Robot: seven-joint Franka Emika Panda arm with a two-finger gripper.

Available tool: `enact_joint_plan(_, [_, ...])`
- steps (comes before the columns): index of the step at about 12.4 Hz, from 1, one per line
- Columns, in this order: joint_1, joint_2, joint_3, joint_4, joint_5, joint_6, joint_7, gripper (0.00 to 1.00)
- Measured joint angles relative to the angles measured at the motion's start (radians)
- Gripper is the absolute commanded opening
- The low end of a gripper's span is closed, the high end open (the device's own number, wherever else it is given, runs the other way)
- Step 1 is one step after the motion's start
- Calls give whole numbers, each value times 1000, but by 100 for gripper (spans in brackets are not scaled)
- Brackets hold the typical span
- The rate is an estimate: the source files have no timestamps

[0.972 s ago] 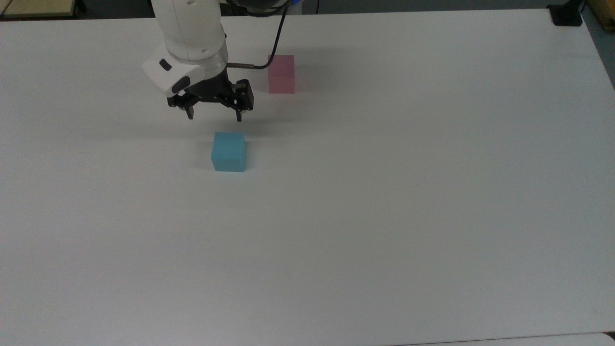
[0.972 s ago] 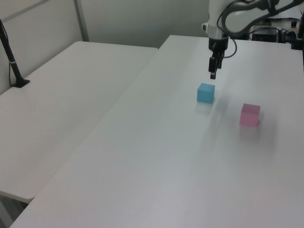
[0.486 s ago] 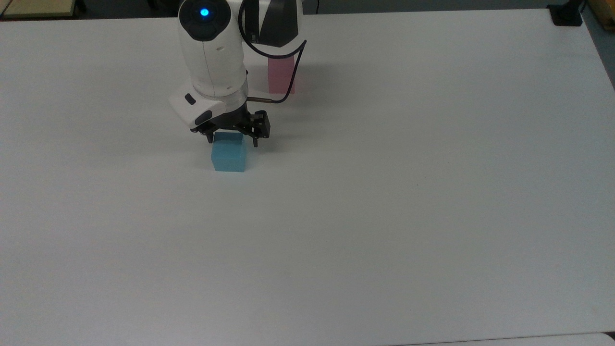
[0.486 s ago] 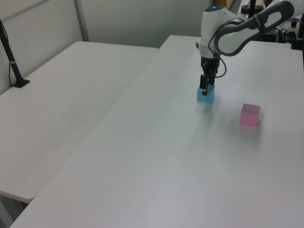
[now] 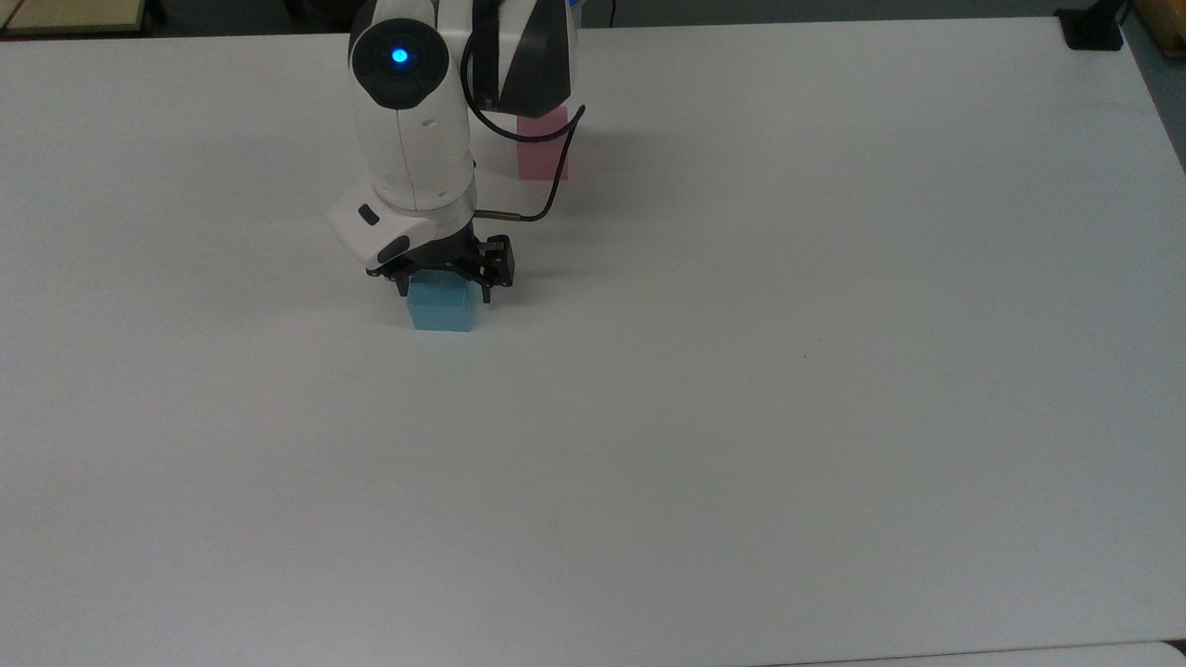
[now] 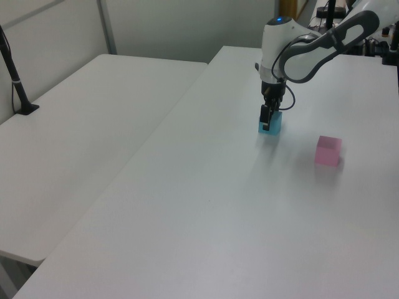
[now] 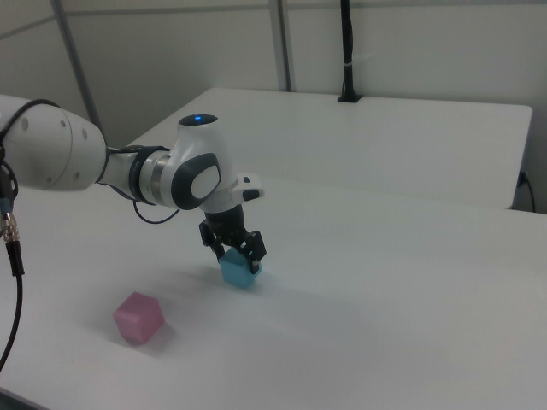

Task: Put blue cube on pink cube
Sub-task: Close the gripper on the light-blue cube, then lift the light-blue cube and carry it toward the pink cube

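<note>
Your gripper (image 5: 444, 285) has dropped over the blue cube (image 5: 443, 308) in the last second, fingers spread, one on each side, not pinching yet. Pink cube (image 5: 544, 148) sits well apart at 1 o'clock in the top view. You look ready to close and lift.

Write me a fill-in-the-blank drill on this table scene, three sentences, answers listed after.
1. The gripper is lowered around the ______ cube.
2. The pink cube sits on the ______ table, apart from the other cube.
3. A small ______ light glows on the arm above the gripper.

Missing words: blue; white; blue
</note>
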Motion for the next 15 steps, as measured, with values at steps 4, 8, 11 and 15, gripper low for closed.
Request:
enact_joint_plan(4, [-1,2,0,5,0,1,0,20])
enact_joint_plan(8, [-7,-16,0,48,-1,-11,0,20])
enact_joint_plan(11, [-23,-77,-2,231,1,-240,0,21])
enact_joint_plan(15, [-23,-102,-2,471,2,-524,0,21])
